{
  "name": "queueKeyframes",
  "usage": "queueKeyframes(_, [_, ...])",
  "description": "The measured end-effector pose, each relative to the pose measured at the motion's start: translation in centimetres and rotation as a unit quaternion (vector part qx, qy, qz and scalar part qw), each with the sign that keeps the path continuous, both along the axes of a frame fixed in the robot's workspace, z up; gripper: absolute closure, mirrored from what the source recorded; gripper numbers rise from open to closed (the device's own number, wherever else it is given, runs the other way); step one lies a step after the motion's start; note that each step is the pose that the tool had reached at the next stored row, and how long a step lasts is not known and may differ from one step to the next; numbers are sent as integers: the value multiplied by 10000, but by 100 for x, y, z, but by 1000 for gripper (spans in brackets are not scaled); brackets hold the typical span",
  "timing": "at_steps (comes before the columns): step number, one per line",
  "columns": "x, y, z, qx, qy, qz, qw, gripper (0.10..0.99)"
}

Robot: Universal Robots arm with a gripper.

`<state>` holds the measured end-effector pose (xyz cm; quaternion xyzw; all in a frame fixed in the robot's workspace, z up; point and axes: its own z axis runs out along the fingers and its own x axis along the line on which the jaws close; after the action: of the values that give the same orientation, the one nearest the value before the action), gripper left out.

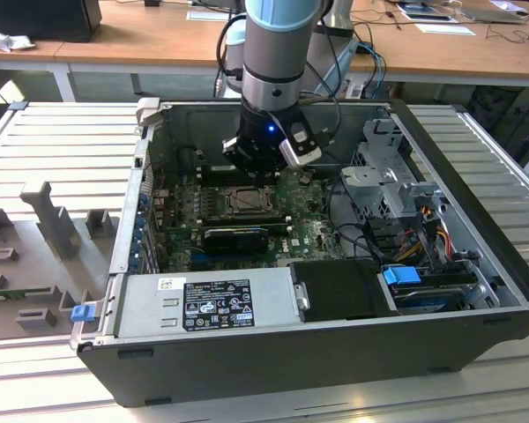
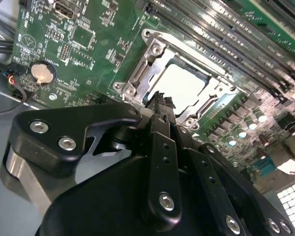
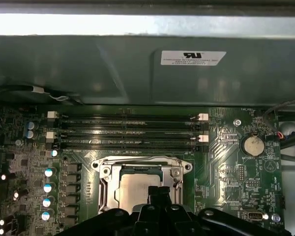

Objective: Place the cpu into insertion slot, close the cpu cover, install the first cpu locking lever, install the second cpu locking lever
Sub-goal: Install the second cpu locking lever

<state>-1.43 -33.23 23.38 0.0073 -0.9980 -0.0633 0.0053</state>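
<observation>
The cpu [image 2: 179, 86] [image 3: 135, 191], a pale silvery square, lies flat in the insertion slot [image 1: 247, 203] on the green motherboard. The cpu cover [image 2: 146, 64] [image 3: 107, 184], a metal frame with a square window, lies down around the chip. My gripper [image 2: 160, 101] [image 3: 160, 192] is shut with nothing between its black fingers. Its tips hover right at one edge of the cover, partly hiding the chip's near side. In the exterior view the gripper [image 1: 257, 167] hangs inside the open computer case just behind the socket.
Long black memory slots [image 3: 128, 132] [image 2: 226, 29] run beside the socket. A coin battery [image 3: 251, 145] [image 2: 43, 73] sits on the board. A power supply [image 1: 212, 300], a drive cage [image 1: 388, 176] and loose cables [image 1: 423, 229] crowd the case; its wall [image 3: 137, 69] rises beyond the slots.
</observation>
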Motion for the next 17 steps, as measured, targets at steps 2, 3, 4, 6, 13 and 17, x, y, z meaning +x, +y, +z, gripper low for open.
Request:
queueKeyframes(2, [0, -6, 21, -1, 1, -1, 10000, 980])
queueKeyframes(3, [0, -8, 32, -1, 0, 0, 10000, 980])
queueKeyframes(4, [-1, -8, 52, -1, 0, -1, 10000, 980])
queueKeyframes(6, [-1, -10, 94, -1, 0, -1, 10000, 980])
queueKeyframes(13, [-1, -96, 124, -1, 0, 0, 10000, 980])
queueKeyframes(17, [-2, -228, 122, -1, 0, 0, 10000, 980])
